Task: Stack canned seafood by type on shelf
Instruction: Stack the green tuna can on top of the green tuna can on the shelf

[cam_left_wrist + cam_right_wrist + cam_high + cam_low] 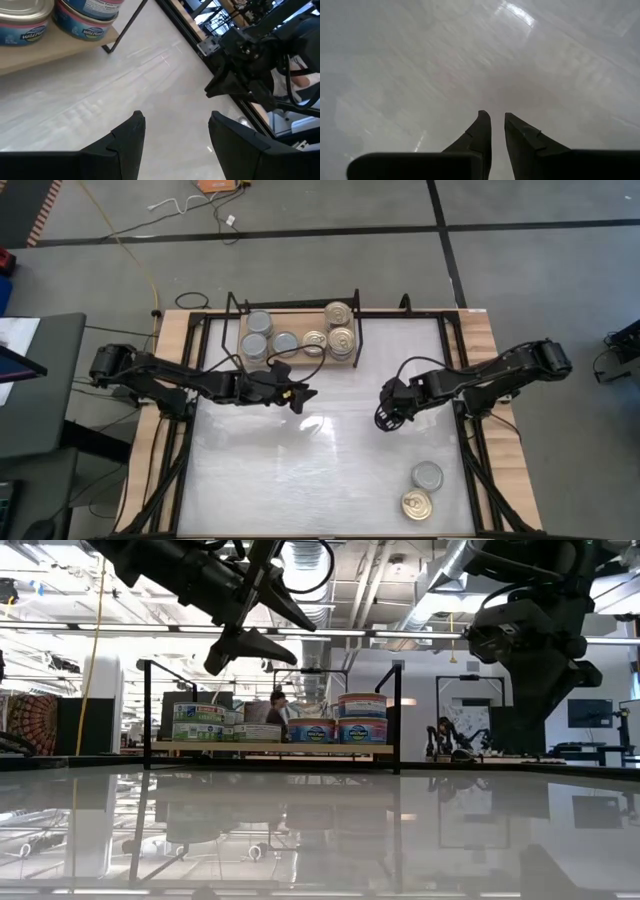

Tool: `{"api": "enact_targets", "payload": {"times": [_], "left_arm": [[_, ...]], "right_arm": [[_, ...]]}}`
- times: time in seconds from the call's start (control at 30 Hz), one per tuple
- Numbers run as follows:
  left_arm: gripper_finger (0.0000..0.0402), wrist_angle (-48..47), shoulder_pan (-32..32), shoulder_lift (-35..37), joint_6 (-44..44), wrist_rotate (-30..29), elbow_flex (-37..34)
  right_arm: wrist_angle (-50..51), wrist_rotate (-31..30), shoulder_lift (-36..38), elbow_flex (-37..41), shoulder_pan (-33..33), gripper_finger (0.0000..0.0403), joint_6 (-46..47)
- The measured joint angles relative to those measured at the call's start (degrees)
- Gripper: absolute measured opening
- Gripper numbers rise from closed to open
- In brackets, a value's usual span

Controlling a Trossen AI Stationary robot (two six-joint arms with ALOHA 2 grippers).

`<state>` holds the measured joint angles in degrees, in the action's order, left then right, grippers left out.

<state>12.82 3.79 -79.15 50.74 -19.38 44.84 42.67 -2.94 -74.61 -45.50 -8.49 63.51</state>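
The shelf (300,350), a light wooden board in a black wire frame, stands at the table's far middle. On its left part stand silver-topped cans (258,322), some stacked, and on its right part gold-topped cans (340,313), labels showing in the low view (362,705). A silver can (427,475) and a gold can (417,505) rest on the white table at the near right. My left gripper (177,125) hangs open above the table just in front of the shelf (303,395), holding nothing. My right gripper (496,120) points down over the table's middle right (385,418), its fingers a narrow gap apart, nothing between them.
The glossy white tabletop (300,480) spreads between the arms and toward the near edge. Black rails (465,380) and wooden borders run along both sides. In the left wrist view, the right arm (250,65) shows to the right of the shelf's leg (125,25).
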Motion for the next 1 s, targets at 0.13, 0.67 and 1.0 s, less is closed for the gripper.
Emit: {"api": "enact_targets", "payload": {"times": [0.13, 0.67, 1.0], "left_arm": [[0.0209, -0.3, 0.0, 0.0, 0.1, 0.0, 0.0], [0.0209, -0.5, 0.0, 0.0, 1.1, 0.0, 0.0], [0.0209, -0.5, 0.0, 0.0, 1.1, 0.0, 0.0]], "right_arm": [[-0.1, 0.0, 0.0, 0.0, 0.0, 0.0079, 0.1], [-2.3, -0.1, 0.0, 0.0, 0.0, 0.0079, -0.6], [-2.4, -0.1, 0.0, 0.0, 0.0, 0.0079, -1.0]]}}
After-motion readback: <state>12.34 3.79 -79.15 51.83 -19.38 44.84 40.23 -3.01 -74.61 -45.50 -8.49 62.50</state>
